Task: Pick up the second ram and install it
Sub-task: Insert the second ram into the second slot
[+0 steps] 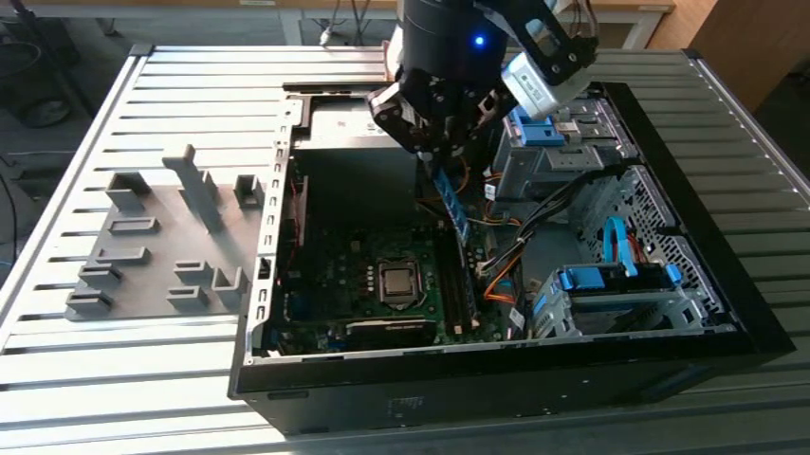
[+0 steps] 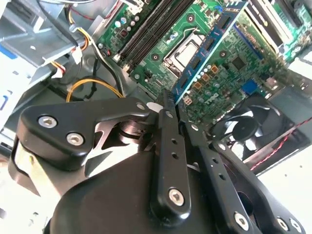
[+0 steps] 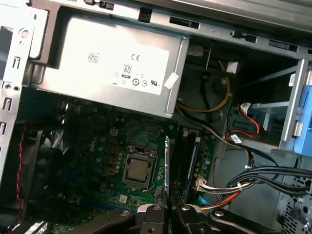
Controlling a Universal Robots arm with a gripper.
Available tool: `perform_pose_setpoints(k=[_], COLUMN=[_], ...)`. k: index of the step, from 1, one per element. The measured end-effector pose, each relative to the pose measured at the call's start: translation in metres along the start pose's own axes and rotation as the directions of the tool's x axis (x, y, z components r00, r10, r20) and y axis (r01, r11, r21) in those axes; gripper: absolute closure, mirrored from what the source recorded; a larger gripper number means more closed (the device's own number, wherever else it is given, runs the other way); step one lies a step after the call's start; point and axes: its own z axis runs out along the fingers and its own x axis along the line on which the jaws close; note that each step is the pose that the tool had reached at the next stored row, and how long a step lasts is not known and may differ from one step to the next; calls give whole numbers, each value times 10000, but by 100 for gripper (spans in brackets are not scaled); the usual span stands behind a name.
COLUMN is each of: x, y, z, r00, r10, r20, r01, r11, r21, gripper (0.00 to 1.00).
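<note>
1. The gripper [image 1: 437,156] is clamping the second ram [image 1: 453,210] edge-down, hanging over the motherboard [image 1: 367,284] beside the slots [image 1: 462,284];
2. Any tilt is risking a missed slot; forcing it could be bending the stick.

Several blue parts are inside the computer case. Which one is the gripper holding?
The second ram, the thin blue-green stick hanging from the gripper above the motherboard. The other blue parts are drive-bay brackets fixed at the exterior view's right.
</note>
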Motion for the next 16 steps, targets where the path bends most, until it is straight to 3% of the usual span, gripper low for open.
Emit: perform_pose_setpoints(k=[8,16], x=[-71,-104], y=[-4,4], z=[51,105], r00=[9991,9929], r10=[431,1192], r20=[-5,-12], r01=[-431,-1191], r11=[9991,9929], r21=[1,2], gripper=[86,86])
